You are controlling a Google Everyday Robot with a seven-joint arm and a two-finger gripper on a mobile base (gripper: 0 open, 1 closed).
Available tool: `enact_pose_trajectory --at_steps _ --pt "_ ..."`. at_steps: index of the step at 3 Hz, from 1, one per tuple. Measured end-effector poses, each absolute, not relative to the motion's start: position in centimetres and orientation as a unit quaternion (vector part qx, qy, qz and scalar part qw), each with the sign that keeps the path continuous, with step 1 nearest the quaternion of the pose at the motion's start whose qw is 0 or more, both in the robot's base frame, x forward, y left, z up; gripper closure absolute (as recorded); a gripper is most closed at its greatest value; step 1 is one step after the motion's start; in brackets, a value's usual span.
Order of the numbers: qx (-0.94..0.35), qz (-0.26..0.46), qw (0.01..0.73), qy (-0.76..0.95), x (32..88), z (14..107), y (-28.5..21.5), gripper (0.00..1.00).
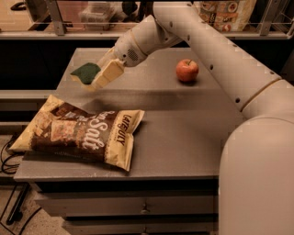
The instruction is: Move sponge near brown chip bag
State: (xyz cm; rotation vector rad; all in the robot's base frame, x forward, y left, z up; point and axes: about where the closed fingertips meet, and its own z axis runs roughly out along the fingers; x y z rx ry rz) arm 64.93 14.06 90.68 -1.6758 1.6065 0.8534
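Note:
The sponge (86, 72), dark green on top with pale foam beneath, is held in the air over the left part of the grey table (183, 133). My gripper (98, 75) is shut on the sponge, just above and behind the brown chip bag (81, 131). The bag lies flat at the table's front left, with white "Salt" lettering facing up. The sponge hangs a short way above the bag's far edge and does not touch it.
A red apple (187, 70) stands on the table at the back right. My white arm (220, 50) reaches in from the right across the table's back. A shelf with boxes and containers (225, 13) runs behind the table. Drawers sit under the front edge.

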Motion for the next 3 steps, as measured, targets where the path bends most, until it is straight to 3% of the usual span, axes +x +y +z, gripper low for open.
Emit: enact_pose_trajectory --at_steps 2,3 --pt "-0.649 0.332 0.266 0.631 59.9 87.8 11.3 0.58" --pt "-0.65 0.333 0.265 0.629 59.9 87.6 11.6 0.35"
